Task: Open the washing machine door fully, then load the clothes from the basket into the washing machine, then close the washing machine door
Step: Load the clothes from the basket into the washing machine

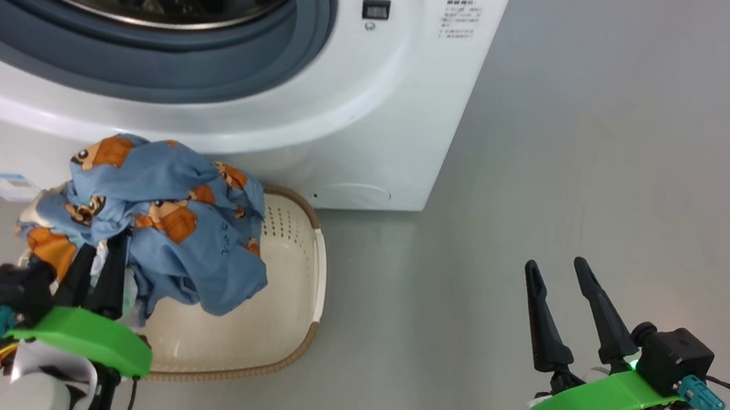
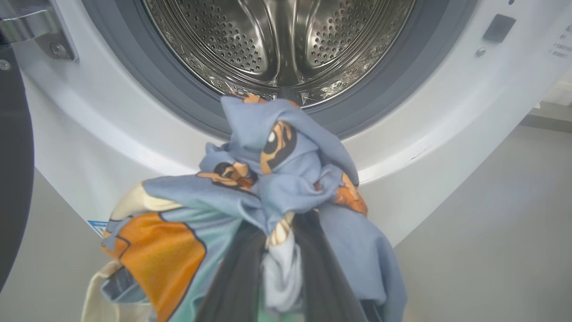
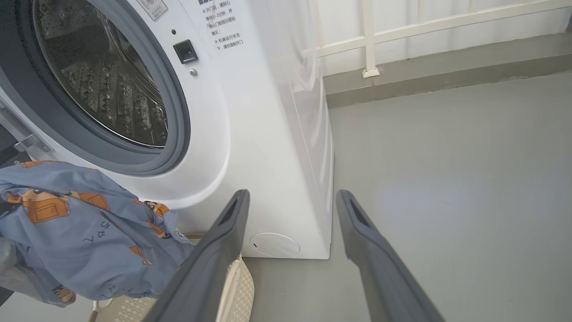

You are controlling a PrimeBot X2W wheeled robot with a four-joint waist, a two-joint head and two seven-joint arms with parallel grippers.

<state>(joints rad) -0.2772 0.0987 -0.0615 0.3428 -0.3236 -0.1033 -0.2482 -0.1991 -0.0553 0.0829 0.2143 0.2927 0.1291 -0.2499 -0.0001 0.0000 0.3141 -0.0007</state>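
Laundry scene at the washing machine [image 1: 376, 116], a white front-loader on a grey floor [image 1: 621, 160]. The washing machine door [image 2: 13, 170] is open. Its glossy black edge stands off the hinge side of the machine's front, next to a metal hinge [image 2: 27, 22]. The round opening shows the grey rubber gasket [image 1: 145, 66] and the perforated steel drum [image 2: 281, 40], with nothing lying inside.

The basket [image 1: 287, 272], cream with a brown woven-look rim, sits on the floor just in front of the machine's base, below the opening. The clothes [image 1: 162, 208], a bunched bundle of light blue fabric with orange-brown bear prints, hang over the basket, in front of the machine and just under the gasket's lower rim. Whether the lowest folds touch the basket is unclear.

The left gripper [image 2: 279, 241] has its two dark fingers pinched on the clothes, with fabric wedged between them. A small blue label sticker [image 1: 4, 183] shows low on the machine's front, beside the bundle.

The right gripper [image 1: 556, 267] hovers over bare floor, well apart from the machine's far corner, fingers spread and holding nothing.
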